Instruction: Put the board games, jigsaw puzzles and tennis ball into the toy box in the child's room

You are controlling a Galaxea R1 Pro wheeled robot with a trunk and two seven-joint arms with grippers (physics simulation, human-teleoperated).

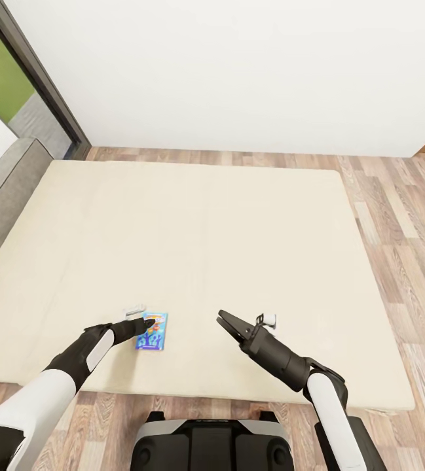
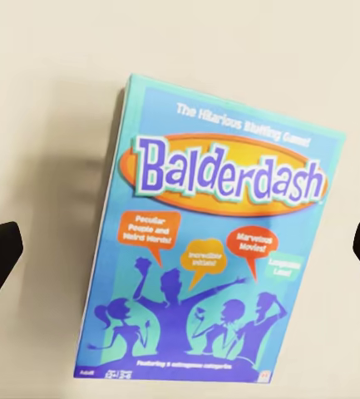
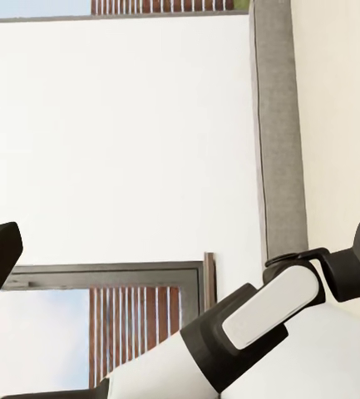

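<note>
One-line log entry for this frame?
left gripper: open, over blue game box | right gripper: open, empty | bed

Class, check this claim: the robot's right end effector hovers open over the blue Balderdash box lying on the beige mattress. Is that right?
Not quite: it is the left end effector that hovers open over the blue Balderdash box on the beige mattress, as the head view shows.

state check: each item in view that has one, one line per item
Balderdash box: flat on the bed, face up, not gripped.
Left tool: open, poised over the box, fingers either side of it.
Right tool: open, empty, above the bed.
Bed: bare mattress, box near its front edge.
</note>
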